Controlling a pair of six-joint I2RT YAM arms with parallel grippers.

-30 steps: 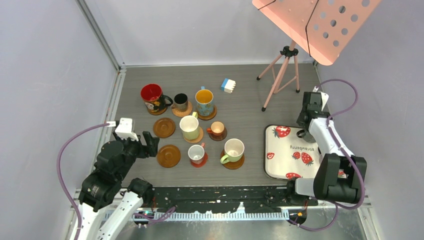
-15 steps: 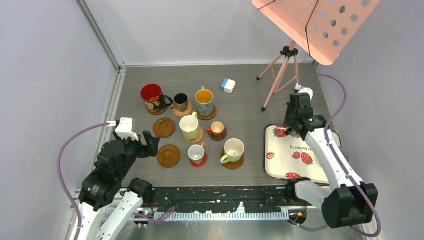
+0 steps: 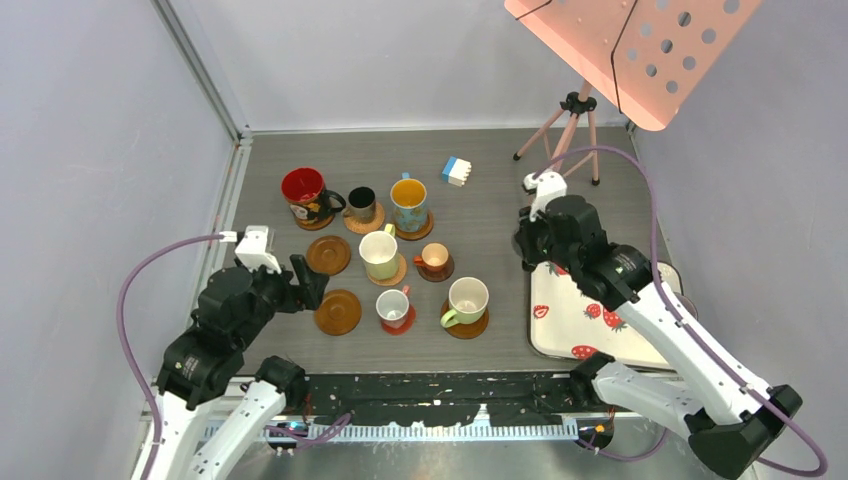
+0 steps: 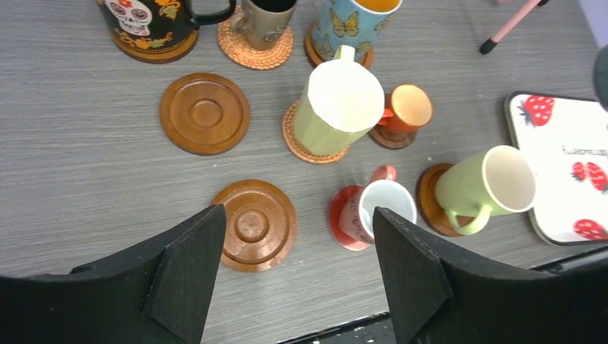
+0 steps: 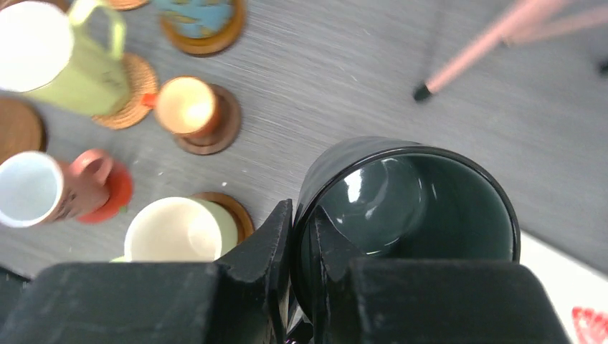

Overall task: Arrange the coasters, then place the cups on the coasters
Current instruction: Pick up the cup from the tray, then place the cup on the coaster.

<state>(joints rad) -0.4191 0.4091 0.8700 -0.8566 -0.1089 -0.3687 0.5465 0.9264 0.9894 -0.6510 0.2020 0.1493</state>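
The right arm is shown stretched from its base across the strawberry tray (image 3: 560,335), with the wrist turned downward above the tray's far left corner. The right gripper (image 5: 301,222) is clamped on the wall of a dark green cup (image 5: 423,208), one finger inside the rim and one outside; the cup is held upright above the counter (image 3: 480,205) at that corner. The left arm is folded well to the left of the tray. The left gripper (image 4: 300,222) is held wide apart and empty above the near bare coaster (image 4: 254,224); a second bare coaster (image 4: 204,113) lies just beyond. Seven cups are seen on coasters left of the tray, among them a skull-printed cup (image 4: 147,18) and a butterfly-printed cup (image 4: 344,21). A line of print on the tray reads "strawberry".
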